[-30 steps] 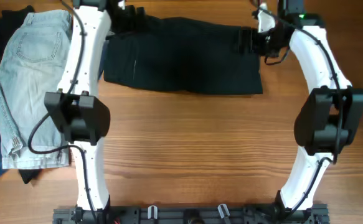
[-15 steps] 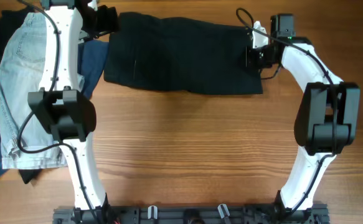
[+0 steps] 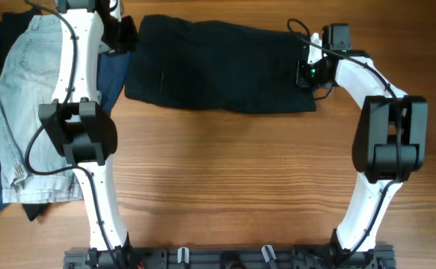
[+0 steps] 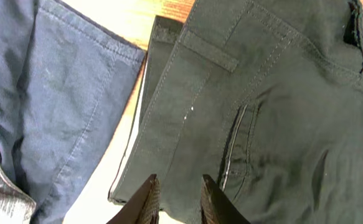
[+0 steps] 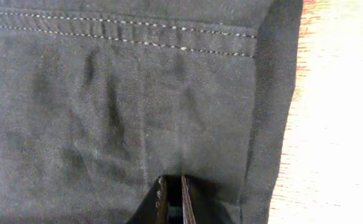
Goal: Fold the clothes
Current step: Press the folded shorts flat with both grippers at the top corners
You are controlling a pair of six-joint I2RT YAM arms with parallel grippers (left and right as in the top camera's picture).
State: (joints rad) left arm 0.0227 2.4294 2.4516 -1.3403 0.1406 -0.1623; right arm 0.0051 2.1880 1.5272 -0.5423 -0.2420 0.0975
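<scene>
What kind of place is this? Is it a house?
Probably a robot workshop, not a house: two white robot arms at a wooden table, with black pants and pale jeans laid out.

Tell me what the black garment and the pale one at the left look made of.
Black garment: probably matte cotton twill; fine weave, pale stitched hem. Pale garment: likely washed denim; faded blue, jeans-style patch pocket.

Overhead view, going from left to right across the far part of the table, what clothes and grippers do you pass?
light denim shorts → left gripper → black trousers → right gripper
</scene>
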